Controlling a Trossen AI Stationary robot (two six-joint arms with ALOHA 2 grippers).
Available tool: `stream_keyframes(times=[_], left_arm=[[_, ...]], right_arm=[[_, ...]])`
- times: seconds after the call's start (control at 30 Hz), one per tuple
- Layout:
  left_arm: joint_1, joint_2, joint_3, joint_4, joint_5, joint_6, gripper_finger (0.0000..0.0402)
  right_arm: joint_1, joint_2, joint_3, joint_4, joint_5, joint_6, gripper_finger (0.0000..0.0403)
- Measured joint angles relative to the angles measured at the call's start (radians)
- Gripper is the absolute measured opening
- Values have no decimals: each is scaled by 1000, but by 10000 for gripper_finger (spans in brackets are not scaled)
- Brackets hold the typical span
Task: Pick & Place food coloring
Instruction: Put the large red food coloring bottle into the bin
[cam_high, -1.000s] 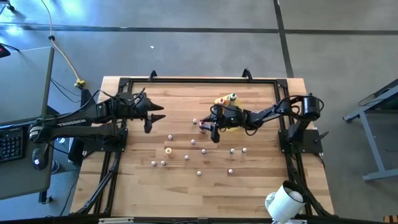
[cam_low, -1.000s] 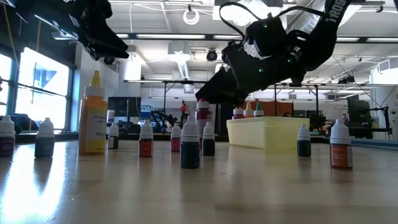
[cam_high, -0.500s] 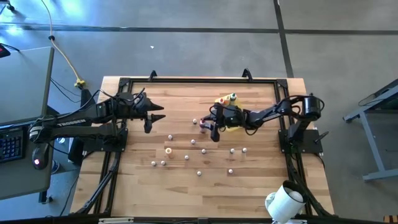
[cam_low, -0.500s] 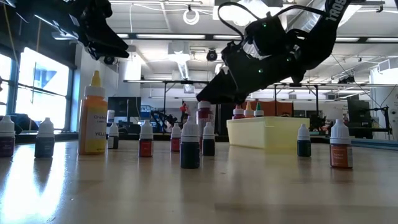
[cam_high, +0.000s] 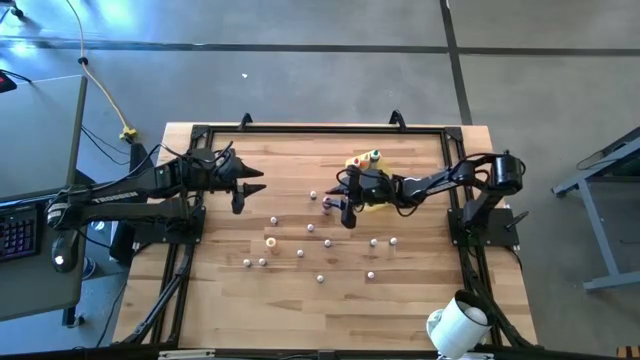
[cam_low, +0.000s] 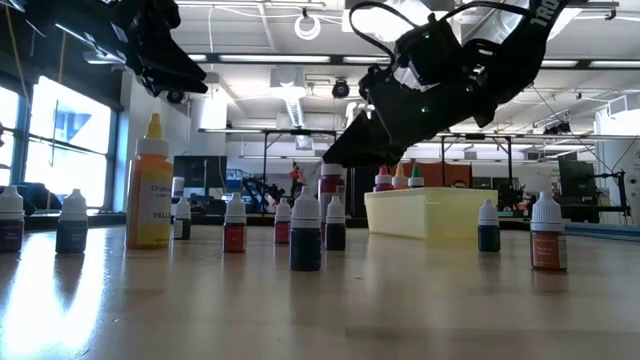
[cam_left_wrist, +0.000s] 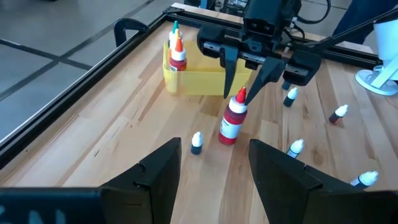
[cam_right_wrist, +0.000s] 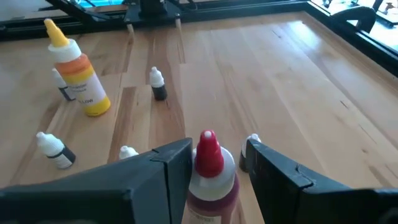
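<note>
The right gripper (cam_left_wrist: 244, 73) hangs over the middle of the wooden table (cam_high: 300, 310), and its two dark fingers (cam_right_wrist: 171, 163) stand on either side of a tall clear bottle with a red pointed cap and red liquid (cam_left_wrist: 234, 117). The jaws are partly open around the cap; it is hard to tell if they touch it. The bottle stands upright on the table, just beside a yellow plastic tray (cam_left_wrist: 205, 79). In one corner of the tray stand a few bottles with orange and green tips (cam_left_wrist: 176, 51). Many tiny dark bottles with white caps (cam_high: 301, 253) stand spread over the table nearer the front edge, well apart from each other. A tall orange and yellow bottle with a pointed yellow cap (cam_right_wrist: 76, 70) stands upright among them. The left gripper (cam_high: 250, 187) waits up in the air over the left part of the table, its jaws partly open and holding nothing.
</note>
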Motion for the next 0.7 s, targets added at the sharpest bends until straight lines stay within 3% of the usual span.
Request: stream_keyframes(times=[0.7], left_arm=[[0, 0, 0, 0, -3, 0, 186]], right_arm=[[0, 2, 0, -18, 0, 23, 145]])
